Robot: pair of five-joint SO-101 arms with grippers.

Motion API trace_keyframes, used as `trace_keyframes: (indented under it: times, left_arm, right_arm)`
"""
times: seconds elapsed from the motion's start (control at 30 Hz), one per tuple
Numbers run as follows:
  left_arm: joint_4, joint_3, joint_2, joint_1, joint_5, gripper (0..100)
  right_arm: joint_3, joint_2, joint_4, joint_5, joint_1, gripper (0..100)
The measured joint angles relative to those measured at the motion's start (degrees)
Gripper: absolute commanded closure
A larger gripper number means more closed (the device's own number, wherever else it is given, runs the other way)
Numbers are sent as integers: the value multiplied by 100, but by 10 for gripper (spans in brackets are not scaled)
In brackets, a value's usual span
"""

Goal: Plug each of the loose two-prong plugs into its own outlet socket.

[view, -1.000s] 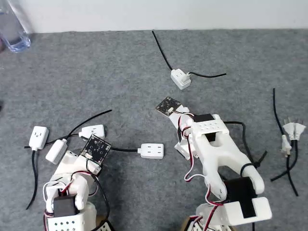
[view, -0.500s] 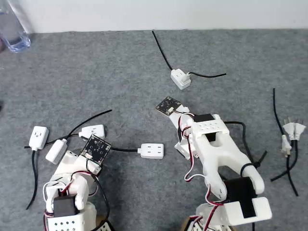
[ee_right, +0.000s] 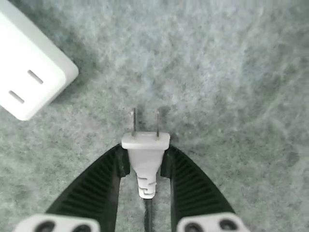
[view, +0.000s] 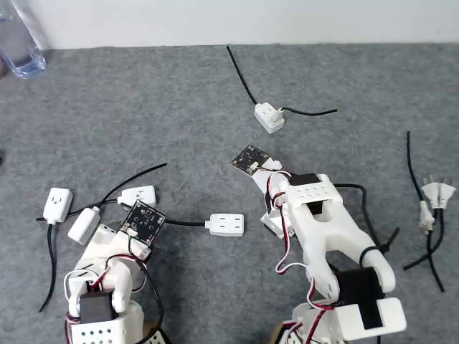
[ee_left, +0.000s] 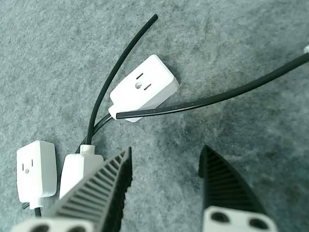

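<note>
Right gripper (ee_right: 145, 162) pinches white plug (ee_right: 145, 152) by body, prongs pointing out over grey carpet (ee_right: 231, 72); socket (ee_right: 29, 79) near, clear of prongs. Left gripper (ee_left: 164, 157) spread, holding nothing, above carpet; black cable (ee_left: 217, 96) lies across second socket (ee_left: 143, 86) ahead of it; third socket (ee_left: 35, 169) and white block (ee_left: 79, 169) side by side close by. High view: far socket (view: 269, 117) beyond right arm (view: 337, 236), loose plugs (view: 432, 198) close together at right, bottle (view: 18, 43) in far left corner.
</note>
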Motion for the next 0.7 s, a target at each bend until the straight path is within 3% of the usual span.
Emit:
trace_keyframes:
  times: [0.57,0.7]
  left_arm:
    - [0,0,0,0,0,786]
    - [0,0,0,0,193,786]
  right_arm:
    - [484,-862,-176,185,-141,990]
    - [510,-1407,273,185,-308,991]
